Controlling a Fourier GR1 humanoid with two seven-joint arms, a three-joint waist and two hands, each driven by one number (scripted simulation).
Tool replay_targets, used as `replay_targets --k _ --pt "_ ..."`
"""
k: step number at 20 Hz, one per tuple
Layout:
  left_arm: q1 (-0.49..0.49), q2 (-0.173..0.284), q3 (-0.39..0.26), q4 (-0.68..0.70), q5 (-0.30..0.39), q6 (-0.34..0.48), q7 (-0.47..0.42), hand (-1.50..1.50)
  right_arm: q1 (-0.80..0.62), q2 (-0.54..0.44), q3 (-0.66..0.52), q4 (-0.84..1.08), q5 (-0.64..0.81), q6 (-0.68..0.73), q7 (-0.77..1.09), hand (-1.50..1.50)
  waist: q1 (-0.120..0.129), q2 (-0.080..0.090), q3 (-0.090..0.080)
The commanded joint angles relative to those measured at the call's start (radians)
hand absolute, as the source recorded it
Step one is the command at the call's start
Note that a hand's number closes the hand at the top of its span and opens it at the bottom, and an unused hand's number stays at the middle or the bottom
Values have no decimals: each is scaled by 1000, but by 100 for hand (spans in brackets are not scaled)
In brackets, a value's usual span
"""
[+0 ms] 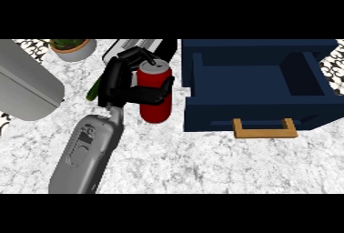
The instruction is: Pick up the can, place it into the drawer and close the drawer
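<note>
- One black hand (128, 84) shows, at the end of a smooth grey forearm (87, 152); which arm it is cannot be told from this view. Its fingers and thumb curl round the can (155, 93), pinching it from the can's left side.
- One can: a red cylinder with a silver top, standing upright in the hand's grasp. Whether its base touches the counter (201, 164) cannot be told.
- One drawer (259, 86), just right of the can: a dark blue box, pulled open, with one tan bar handle (265, 129) on its front.
- One pot (73, 49), up and left of the can: round, pale, holding a green plant.
- One grey rounded slab (27, 84), well left of the can.
- A green thing (94, 90) peeks out behind the hand, too hidden to name.
- The counter is white speckled stone.
</note>
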Motion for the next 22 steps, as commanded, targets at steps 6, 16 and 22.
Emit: replay_targets --k 6,16,22 --pt "-332 -9 -86 94 -9 163 155 150 25 1 -7 14 -1 38 -29 -150 -10 0 0" --pt "-645 -9 -130 434 95 303 133 150 -10 2 -2 38 25 21 -43 -150 -31 6 1" --pt "-738 -9 -159 536 174 302 123 150 -32 -28 -23 -13 -32 11 72 -150 -26 4 0"
